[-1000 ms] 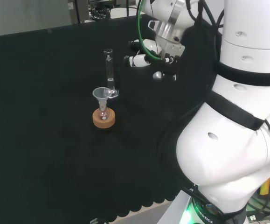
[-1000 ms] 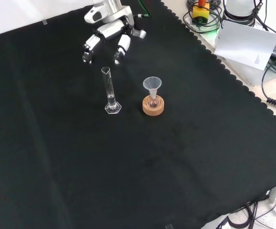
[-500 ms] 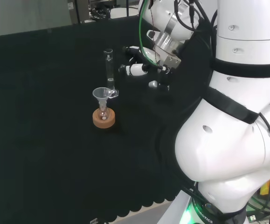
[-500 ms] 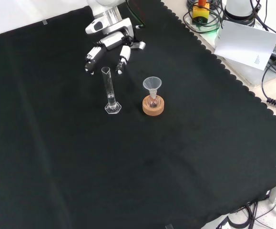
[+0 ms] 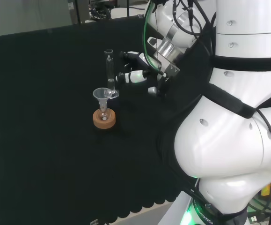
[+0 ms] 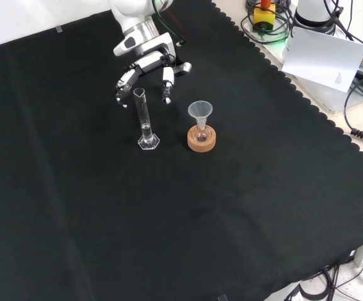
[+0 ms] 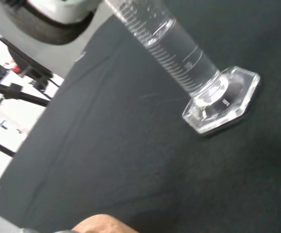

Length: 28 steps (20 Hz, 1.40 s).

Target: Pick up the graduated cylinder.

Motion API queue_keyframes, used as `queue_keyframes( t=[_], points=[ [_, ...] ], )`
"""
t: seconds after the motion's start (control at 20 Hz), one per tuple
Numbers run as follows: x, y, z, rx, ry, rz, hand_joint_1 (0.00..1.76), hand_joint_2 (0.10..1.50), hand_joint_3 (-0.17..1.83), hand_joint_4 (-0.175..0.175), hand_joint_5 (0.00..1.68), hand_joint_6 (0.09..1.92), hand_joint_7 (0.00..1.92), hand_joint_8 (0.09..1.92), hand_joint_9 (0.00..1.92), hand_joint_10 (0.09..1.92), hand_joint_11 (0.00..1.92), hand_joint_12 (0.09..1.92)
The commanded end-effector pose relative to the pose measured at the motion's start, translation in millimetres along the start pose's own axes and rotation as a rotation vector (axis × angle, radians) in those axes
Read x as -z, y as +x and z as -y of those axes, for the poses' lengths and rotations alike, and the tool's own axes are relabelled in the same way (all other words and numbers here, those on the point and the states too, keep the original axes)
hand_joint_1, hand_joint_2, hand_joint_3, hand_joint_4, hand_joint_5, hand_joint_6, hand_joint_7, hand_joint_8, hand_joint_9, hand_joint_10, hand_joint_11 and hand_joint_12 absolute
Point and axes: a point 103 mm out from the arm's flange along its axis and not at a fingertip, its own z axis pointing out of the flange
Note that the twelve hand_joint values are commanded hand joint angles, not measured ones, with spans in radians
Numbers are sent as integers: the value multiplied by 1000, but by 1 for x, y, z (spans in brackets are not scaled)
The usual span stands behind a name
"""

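A clear graduated cylinder (image 5: 109,70) (image 6: 143,118) stands upright on a hexagonal foot on the black cloth. The wrist view shows its marked tube and foot (image 7: 198,82) close up. My hand (image 5: 137,75) (image 6: 145,63) hovers just right of the cylinder in the head view and just behind its top in the front view. Its fingers are spread and fairly straight, to either side of the tube's top, and hold nothing. I cannot tell whether any finger touches the glass.
Next to the cylinder, a small flask with a clear funnel (image 5: 102,95) (image 6: 200,111) in its neck sits on a cork ring (image 5: 104,119) (image 6: 202,139). Cables and a white sheet (image 6: 325,56) lie beyond the cloth's scalloped edge.
My hand has moved toward the cylinder, leftward in the head view and downward in the front view, until its fingers flank the tube's top. The cylinder and flask stayed put.
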Motion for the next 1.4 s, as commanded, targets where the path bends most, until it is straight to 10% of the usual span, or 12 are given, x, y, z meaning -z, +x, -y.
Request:
queue_keyframes(
  t=[0.05,1.4],
  points=[
    [-20,0,-10,73,-35,-165,864,696,513,-6,435,87,405,583,594,527,354,1319],
    [-52,20,-36,193,-121,-320,991,644,606,-10,575,87,505,596,733,501,520,1217]
  ],
)
